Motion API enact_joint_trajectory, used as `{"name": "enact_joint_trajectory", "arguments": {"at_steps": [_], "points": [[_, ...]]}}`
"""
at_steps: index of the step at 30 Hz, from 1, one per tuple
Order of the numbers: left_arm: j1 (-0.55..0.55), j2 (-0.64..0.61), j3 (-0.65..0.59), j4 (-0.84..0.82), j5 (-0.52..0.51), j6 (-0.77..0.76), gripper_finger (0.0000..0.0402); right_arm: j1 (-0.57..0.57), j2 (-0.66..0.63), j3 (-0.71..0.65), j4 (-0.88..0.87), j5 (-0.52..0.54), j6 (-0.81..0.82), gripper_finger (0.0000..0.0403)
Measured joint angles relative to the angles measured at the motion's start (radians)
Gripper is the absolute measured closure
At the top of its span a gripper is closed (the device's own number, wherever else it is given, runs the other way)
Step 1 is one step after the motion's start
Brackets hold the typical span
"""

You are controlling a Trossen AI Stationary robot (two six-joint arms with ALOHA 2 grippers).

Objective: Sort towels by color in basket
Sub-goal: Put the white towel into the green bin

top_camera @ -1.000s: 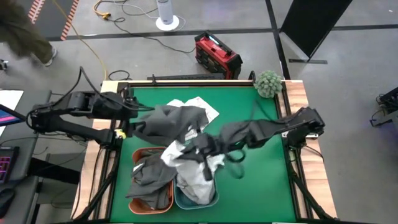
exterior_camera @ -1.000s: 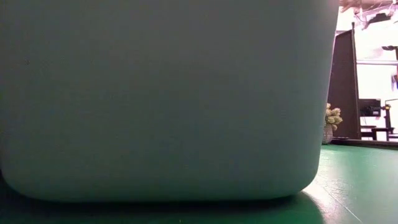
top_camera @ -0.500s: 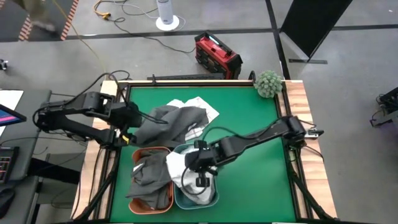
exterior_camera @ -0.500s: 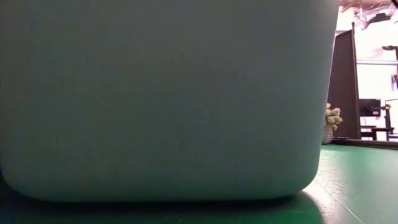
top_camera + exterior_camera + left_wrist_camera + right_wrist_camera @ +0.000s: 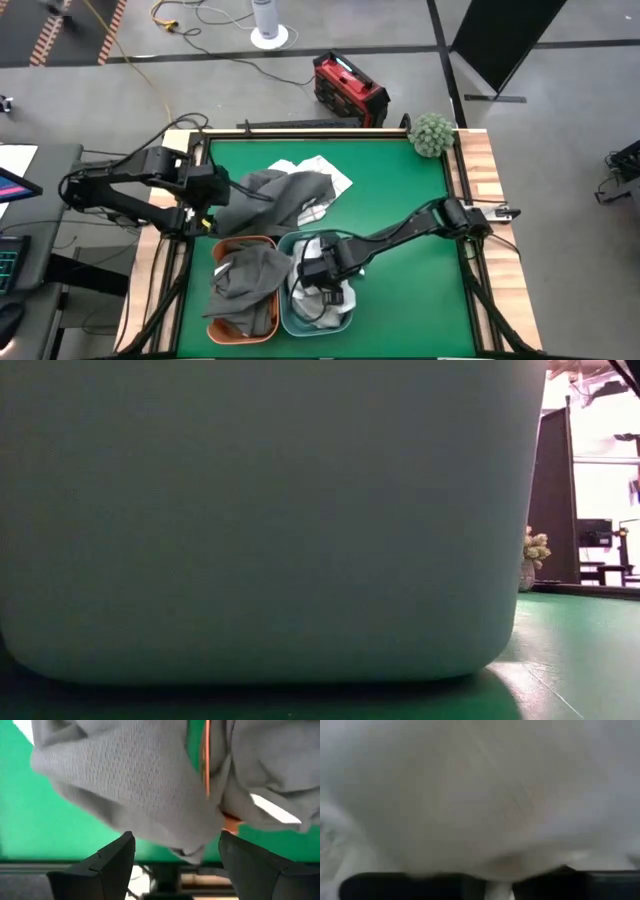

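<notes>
We find the towels in three groups. A pile of dark grey towels (image 5: pixel 270 195) lies on the green counter (image 5: pixel 400 190), toward the left of its middle, with a white towel with thin red check lines (image 5: pixel 322 172) spread partly under it on the far side. A second dark grey towel (image 5: pixel 245 280) fills the orange basket (image 5: pixel 222 325) at the near edge and drapes over its rim. Just beside it, touching, stands the teal basket (image 5: pixel 345 322), which holds pale, whitish towels (image 5: pixel 335 298).

The right tool (image 5: pixel 318 280) is reached down into the teal basket, in among the pale towels; its wrist view shows only pale cloth pressed close against the camera. We cannot tell from any view whether its fingers are parted or gripping cloth.

The left tool (image 5: pixel 212 190) sits at the left edge of the dark grey pile. In its wrist view its two dark fingers (image 5: pixel 107 865) stand wide apart, released, with grey waffle-weave cloth (image 5: pixel 140 785) just ahead of them and nothing between them.

The low view is almost wholly blocked by the wall of the teal basket (image 5: pixel 260 520).

A small green potted plant stands at the far right corner of the counter, well apart from the towels. A red case (image 5: pixel 350 88) stands on the floor beyond the counter.
</notes>
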Motion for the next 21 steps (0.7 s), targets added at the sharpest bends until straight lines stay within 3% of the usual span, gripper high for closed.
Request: {"name": "enact_joint_trajectory", "arguments": {"at_steps": [5, 11, 19, 21], "points": [[-0.003, 0.050, 0.100, 0.009, 0.151, -0.006, 0.0127, -0.005, -0.079, 0.031, 0.011, 0.000, -0.004, 0.0242], [-0.009, 0.077, 0.180, 0.044, 0.167, 0.009, 0.0127, -0.005, -0.174, 0.054, -0.026, 0.001, -0.004, 0.0176], [-0.091, 0.079, 0.034, 0.408, 0.166, 0.053, 0.0127, 0.051, -0.217, 0.015, -0.148, 0.153, 0.078, 0.0160], [-0.120, 0.078, -0.011, 0.486, 0.166, 0.074, 0.0127, 0.065, -0.217, -0.029, -0.098, 0.156, 0.082, 0.0163]]}}
